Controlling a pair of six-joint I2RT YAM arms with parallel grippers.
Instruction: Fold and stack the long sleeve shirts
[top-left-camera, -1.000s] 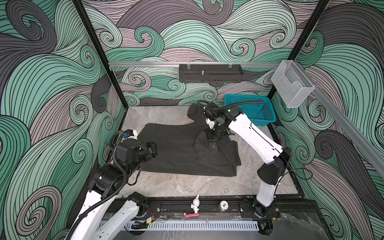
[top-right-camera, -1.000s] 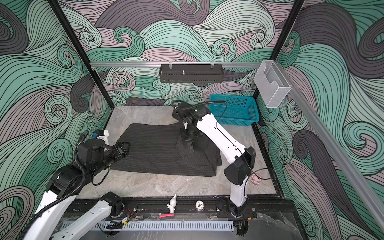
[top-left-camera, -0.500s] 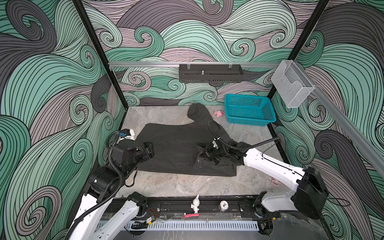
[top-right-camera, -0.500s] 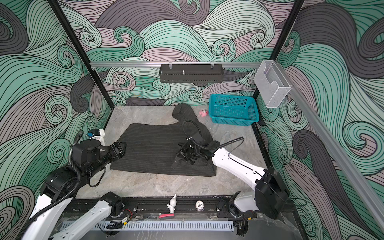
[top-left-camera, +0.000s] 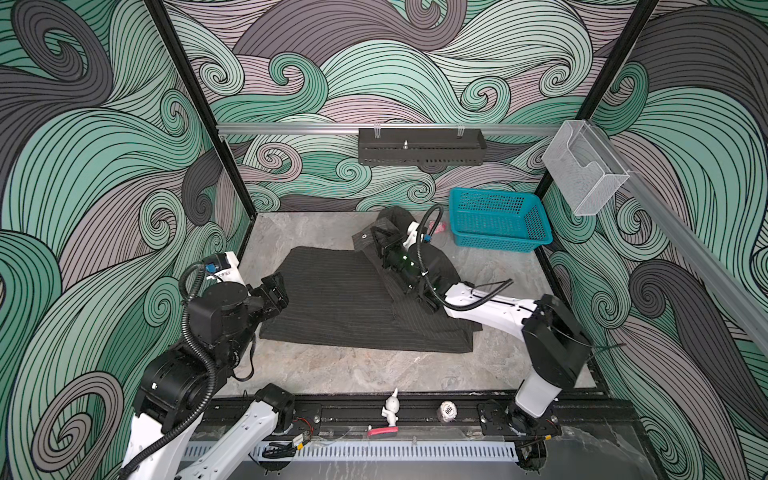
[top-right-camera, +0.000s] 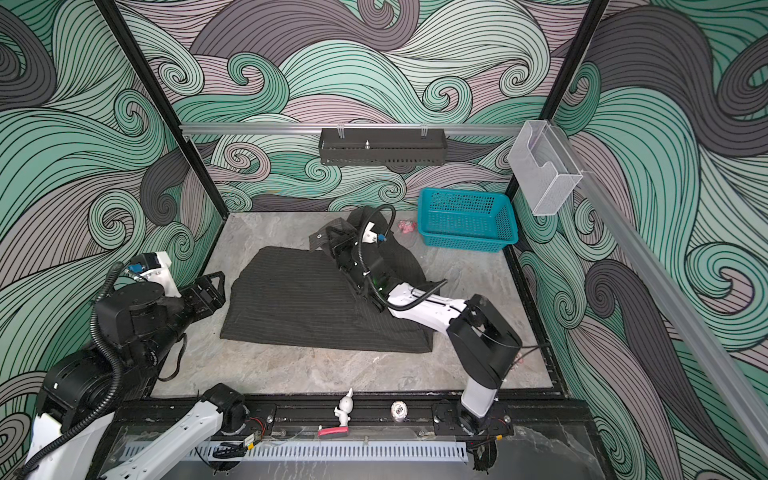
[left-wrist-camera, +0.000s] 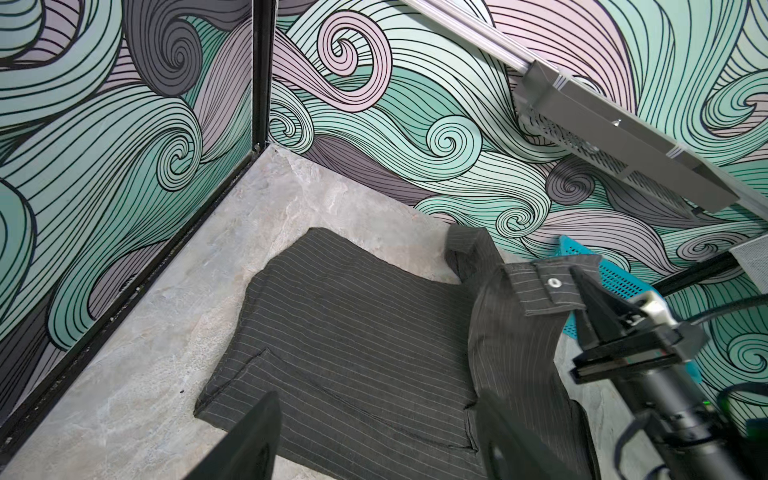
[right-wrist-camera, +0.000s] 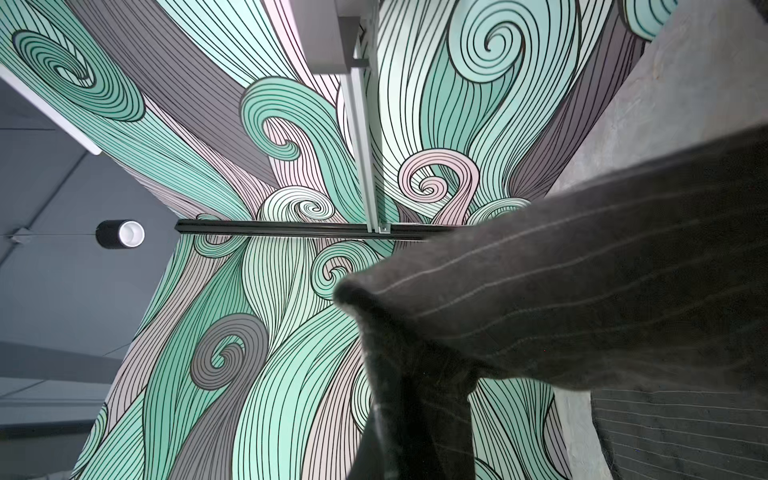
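Farthest from the teal basket (top-left-camera: 494, 243), the left gripper (top-left-camera: 277, 291) hovers with its jaws wide apart and nothing between them, at the shirt edge away from the basket. The dark pinstriped shirt (top-left-camera: 336, 299) lies mostly flat on the bench (top-left-camera: 353, 370), to the basket's left and nearer the front. The right gripper (top-left-camera: 380, 243) is clamped on the shirt's buttoned cuff (top-left-camera: 365, 240), lifting the sleeve near the basket.

White-and-black arms (top-left-camera: 490, 305); corrugated black cables (top-left-camera: 198, 351)
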